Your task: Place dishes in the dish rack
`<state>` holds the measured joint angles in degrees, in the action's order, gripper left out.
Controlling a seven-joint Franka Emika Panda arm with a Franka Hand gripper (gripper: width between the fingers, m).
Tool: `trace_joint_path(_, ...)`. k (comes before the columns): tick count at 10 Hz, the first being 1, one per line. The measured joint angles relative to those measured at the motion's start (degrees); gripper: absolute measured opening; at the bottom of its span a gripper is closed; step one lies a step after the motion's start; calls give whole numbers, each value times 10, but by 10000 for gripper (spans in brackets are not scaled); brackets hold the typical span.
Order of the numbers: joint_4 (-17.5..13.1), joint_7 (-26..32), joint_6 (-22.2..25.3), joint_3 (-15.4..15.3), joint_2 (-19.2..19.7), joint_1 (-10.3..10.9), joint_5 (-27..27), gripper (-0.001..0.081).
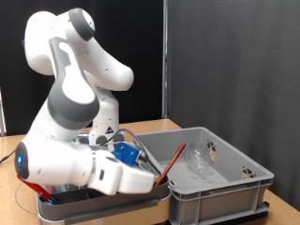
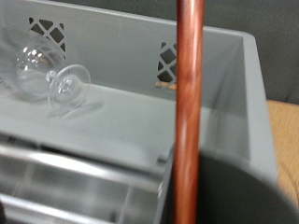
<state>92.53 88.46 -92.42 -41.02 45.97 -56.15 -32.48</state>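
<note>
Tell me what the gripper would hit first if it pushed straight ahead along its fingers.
Probably the red-handled utensil, which stands right in front of the wrist camera. Behind it are the grey crate's floor and far wall, where a clear glass lies on its side. Depth is uncertain.

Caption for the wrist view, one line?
Clear glass lying on its side inside the grey crate, a red-handled utensil upright in the foreground.

You have one deep grey plastic crate (image 1: 230, 183) with lattice vents, at the exterior view's lower right. One thin red-handled utensil (image 1: 172, 160) leans tilted at the crate's left wall. One wooden desk (image 1: 155, 127) carries them. One black curtain (image 1: 234, 56) hangs behind.
</note>
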Motion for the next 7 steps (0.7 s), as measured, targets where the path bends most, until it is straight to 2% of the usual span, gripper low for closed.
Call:
trace_joint_path(2,-3,9,12,-24,-14,-4,-10,808)
trace_joint_path(4,-2,20,14,-48,-35,-12,-23,809)
trace_joint_path(7,20,43,-30,-74,-97,-20,-30,809)
